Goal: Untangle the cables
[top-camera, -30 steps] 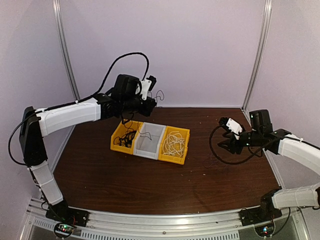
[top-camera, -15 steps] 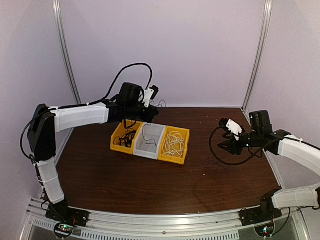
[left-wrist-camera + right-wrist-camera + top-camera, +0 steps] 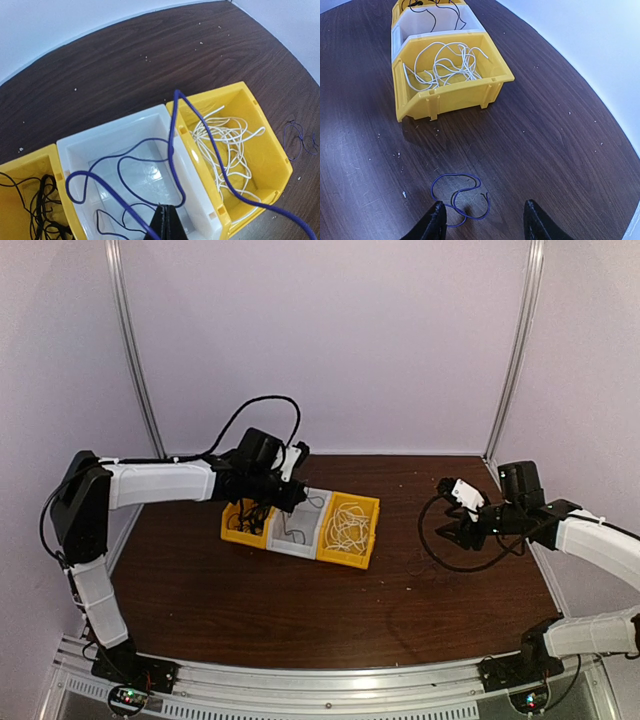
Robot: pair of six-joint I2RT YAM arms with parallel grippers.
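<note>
Now, sorting step by the look of it: left hand [image 3: 164, 224], bottom centre of its wrist view, pinches a purple cable [image 3: 172, 125] looping over the white bin [image 3: 110, 125]. Next prob. release w/ the tail inside. Right hand [image 3: 482, 222] is spread above a second purple cable [image 3: 462, 174] on the bench [image 3: 560, 150], lower frame.

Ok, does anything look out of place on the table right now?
A loose purple cable lies on the table, outside the bins, just ahead of the open right gripper. The long purple cable in the white bin also trails over the yellow bin of white cables.
</note>
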